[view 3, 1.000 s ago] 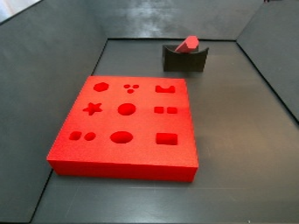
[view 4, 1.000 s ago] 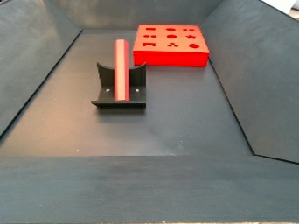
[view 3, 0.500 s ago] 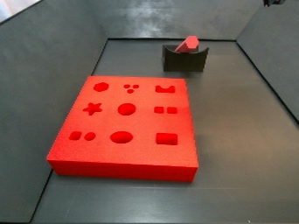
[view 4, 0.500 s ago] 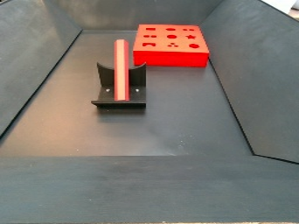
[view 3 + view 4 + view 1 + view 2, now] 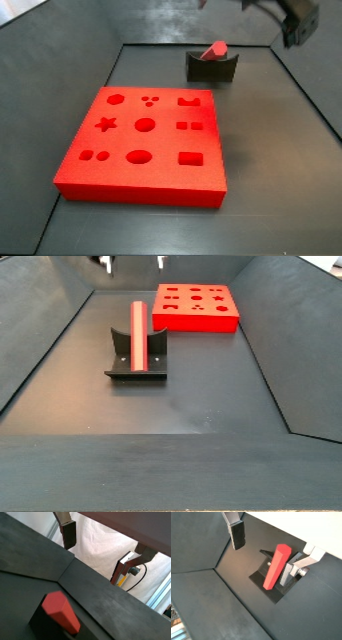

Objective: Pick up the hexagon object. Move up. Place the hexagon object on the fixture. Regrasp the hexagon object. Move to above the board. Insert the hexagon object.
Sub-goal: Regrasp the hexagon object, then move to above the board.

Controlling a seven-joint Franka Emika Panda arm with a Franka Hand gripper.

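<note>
And here comes the gripper [image 5: 132,262] — a second ago neither side view had any sign of it, and now its fingertips poke in at the top edge of one, with a dark part of the arm showing at the upper right corner of the other. In a wrist view the gripper [image 5: 271,543] hangs above the fixture [image 5: 276,592] with its jaws spread wide and nothing between them; one dark pad sits off to one side of the bar, the other silver finger [image 5: 301,563] just beside it.

The hexagon bar [image 5: 274,567] has not budged. It lies in the notch of the fixture [image 5: 136,364], pointing along the bin toward the board [image 5: 197,307] in a side view, and pokes up out of the dark block [image 5: 213,67] in the other. The board [image 5: 144,143] sits well apart from it, its cut-outs all empty.

So the placing looks done, and this reads as the approach for the regrasp — the open fingers are lining up either side of the bar. The closing has to catch it squarely along its flats, or it may twist in the notch.
</note>
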